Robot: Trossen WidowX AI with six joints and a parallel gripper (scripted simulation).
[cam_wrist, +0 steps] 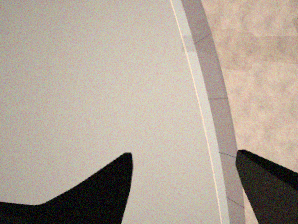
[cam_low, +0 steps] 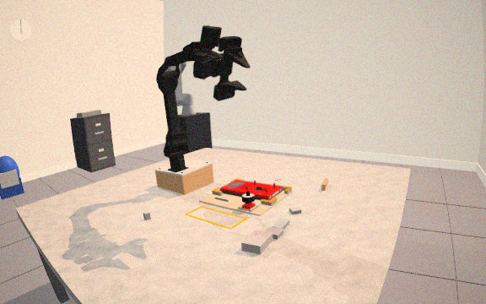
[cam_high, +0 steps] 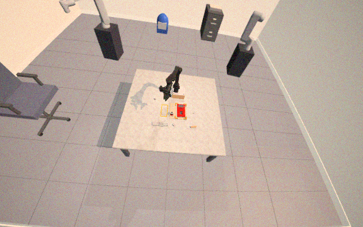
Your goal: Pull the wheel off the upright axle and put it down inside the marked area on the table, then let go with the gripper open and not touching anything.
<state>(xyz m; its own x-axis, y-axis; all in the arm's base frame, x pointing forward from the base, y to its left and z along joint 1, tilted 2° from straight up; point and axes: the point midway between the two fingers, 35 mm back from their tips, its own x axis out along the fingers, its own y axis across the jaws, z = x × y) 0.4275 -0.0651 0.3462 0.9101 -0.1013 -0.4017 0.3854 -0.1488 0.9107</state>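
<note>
The wheel (cam_low: 248, 198) (cam_high: 171, 113), dark with a pale band, sits on the upright axle (cam_low: 248, 192) above a small red base (cam_low: 248, 206). This stands on a thin beige board (cam_low: 231, 204). The marked area, a yellow outline (cam_low: 207, 221) (cam_high: 161, 110), lies flat on the table beside the board, with nothing inside it. My gripper (cam_low: 247, 78) (cam_wrist: 185, 159) is open and empty, high above the table and pointing sideways. It is well away from the wheel. The wrist view shows only wall, floor and table surface beyond the fingers, not the wheel.
A red panel (cam_low: 243, 190) (cam_high: 178, 109) with short pegs and orange corners lies on the board. Grey blocks (cam_low: 256, 244) (cam_low: 295, 210) (cam_low: 147, 216) and an orange block (cam_low: 325, 184) (cam_high: 193, 127) lie around. The arm stands on a wooden base (cam_low: 198, 179) behind.
</note>
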